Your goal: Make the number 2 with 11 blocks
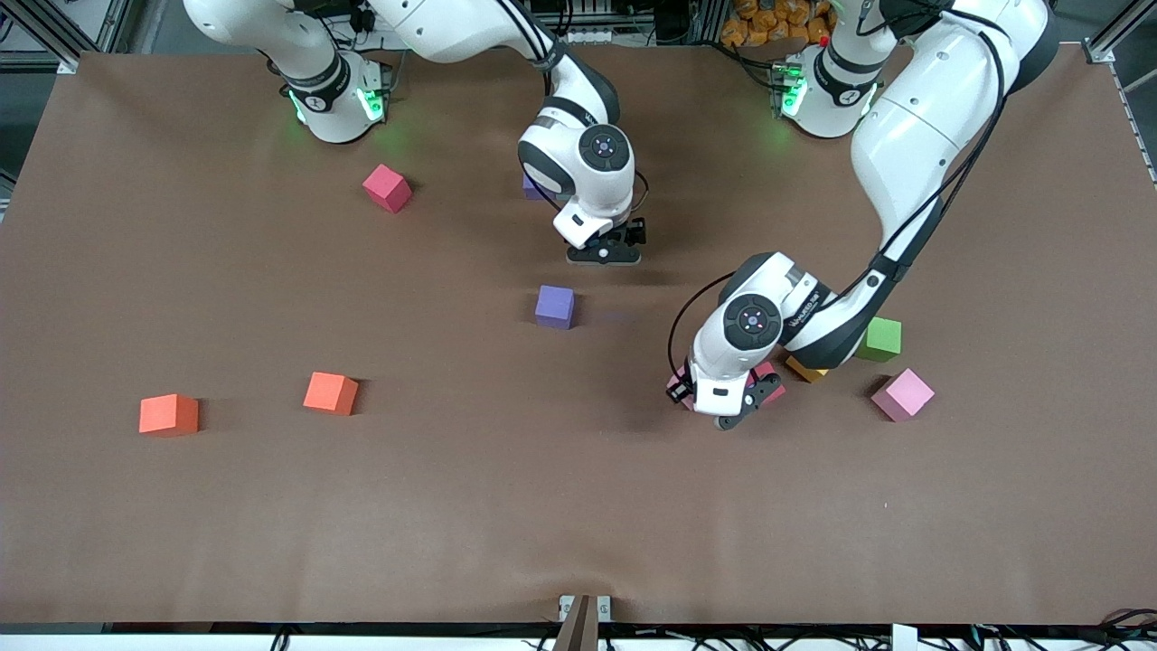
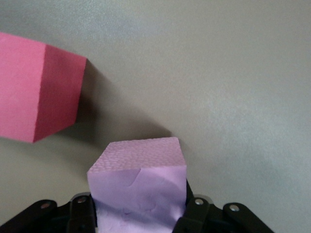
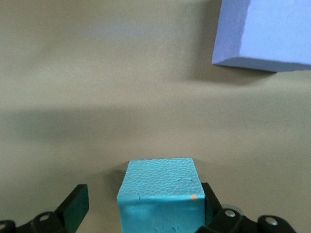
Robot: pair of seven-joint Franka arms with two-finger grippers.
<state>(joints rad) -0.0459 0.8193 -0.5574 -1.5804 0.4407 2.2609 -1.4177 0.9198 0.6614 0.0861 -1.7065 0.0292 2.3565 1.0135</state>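
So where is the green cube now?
In the front view, the green cube sits at the left arm's end, beside the yellow block, farther from the camera than the pink block.

Brown table top under even light, lab clutter along its edges.

A matte brown sheet [image 1: 271,524] covers the table from edge to edge and shows soft shadows. Aluminium frame posts [image 1: 63,32] stand at the corners toward the robots' bases, one more [image 1: 1116,27] at the left arm's end. Between the bases, past the table's edge, sits a heap of orange-yellow items [image 1: 777,23], too small to identify, beside dark cables [image 1: 597,23]. Green light glows on the sheet [image 1: 389,136] near each base. At the edge nearest the front camera a small bracket [image 1: 583,610] is fixed mid-way, with cables [image 1: 813,637] trailing below.
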